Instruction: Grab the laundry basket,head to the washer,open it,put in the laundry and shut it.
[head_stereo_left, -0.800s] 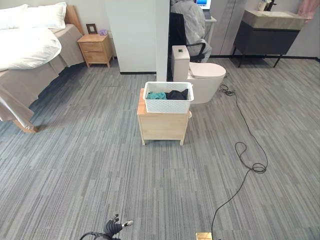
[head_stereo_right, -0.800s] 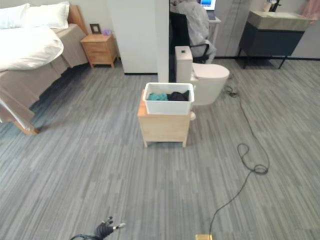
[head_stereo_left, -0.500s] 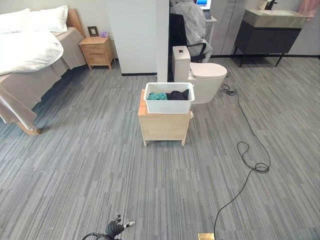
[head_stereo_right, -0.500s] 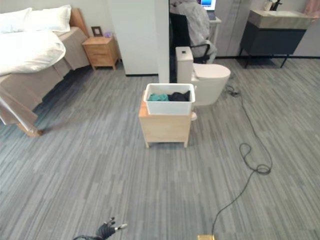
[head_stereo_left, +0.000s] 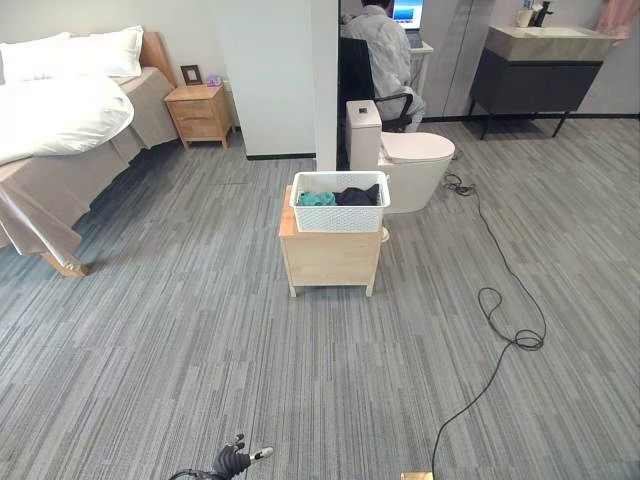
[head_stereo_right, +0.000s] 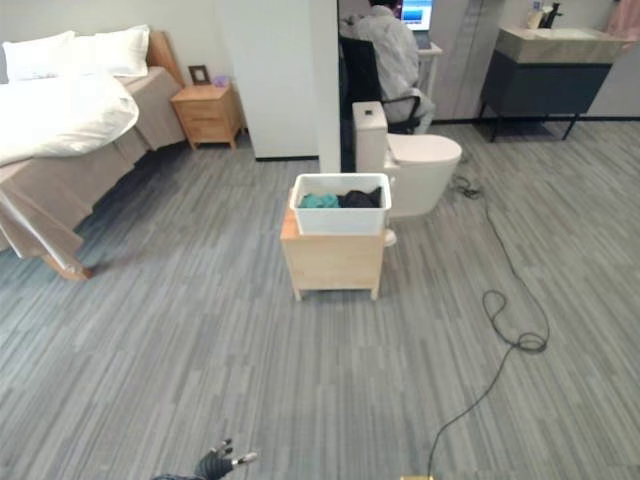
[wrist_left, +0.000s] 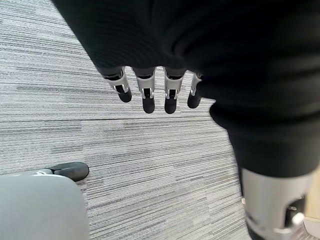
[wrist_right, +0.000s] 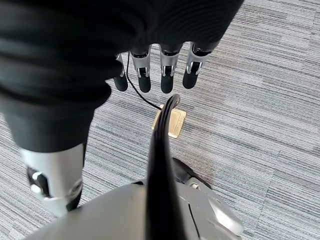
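Observation:
A white lattice laundry basket (head_stereo_left: 340, 203) stands on a low wooden cabinet (head_stereo_left: 330, 260) in the middle of the room, some way ahead of me. Teal laundry (head_stereo_left: 316, 199) and black laundry (head_stereo_left: 356, 196) lie inside it. My left hand (head_stereo_left: 232, 461) hangs low at the bottom edge of the left eye view, far from the basket. In its wrist view the left fingers (wrist_left: 148, 95) are relaxed over the carpet and hold nothing. My right hand (wrist_right: 167, 75) also hangs over the carpet with relaxed, empty fingers.
A white toilet (head_stereo_left: 410, 160) stands just behind the cabinet, beside a white wall section (head_stereo_left: 275, 75). A bed (head_stereo_left: 60, 130) and a nightstand (head_stereo_left: 203, 113) are at the far left. A person (head_stereo_left: 385, 50) sits at a desk behind; a dark vanity (head_stereo_left: 535, 75) is far right. A brass floor socket (wrist_right: 169, 122) lies near me.
The whole picture has shifted slightly down and right, so the camera has moved. The basket, its laundry and both hanging hands stay as they were.

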